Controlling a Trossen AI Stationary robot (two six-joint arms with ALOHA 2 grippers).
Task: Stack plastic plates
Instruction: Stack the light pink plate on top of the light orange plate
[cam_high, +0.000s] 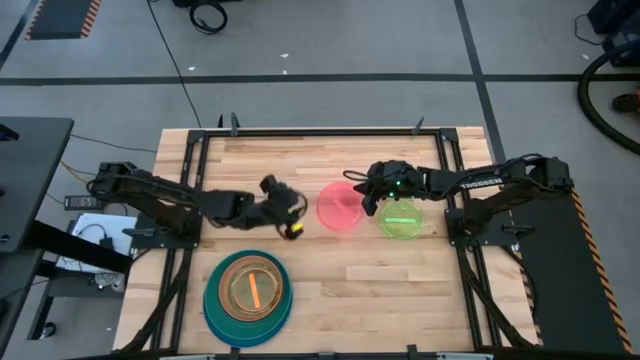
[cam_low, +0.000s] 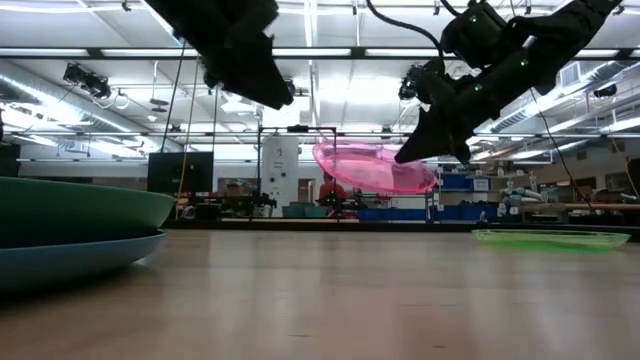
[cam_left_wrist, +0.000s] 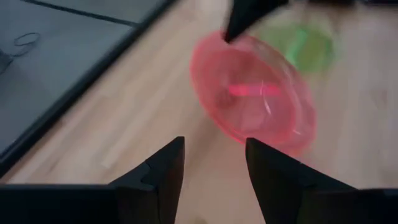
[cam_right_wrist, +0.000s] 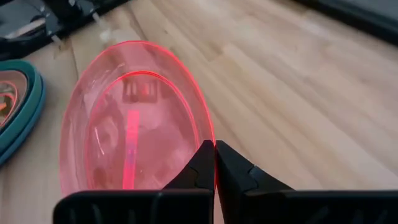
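Right tool (cam_right_wrist: 214, 163) pinched on rim of pink plate (cam_high: 340, 206) — plate lifted clear of the worktop (cam_high: 400, 280), tilted, beside green plate (cam_high: 401, 219). Left tool (cam_left_wrist: 214, 165) parted, empty — facing pink plate. Stacked plates (cam_high: 248, 287) at front left.

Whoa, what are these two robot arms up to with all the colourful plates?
They are stacking plastic plates. The right gripper has pinched the rim of the pink plate and holds it tilted in the air above the table. The left gripper hovers open nearby, holding nothing. A green plate lies flat on the table beside the pink one. Nearer the table's front edge, a stack of larger plates is already built.
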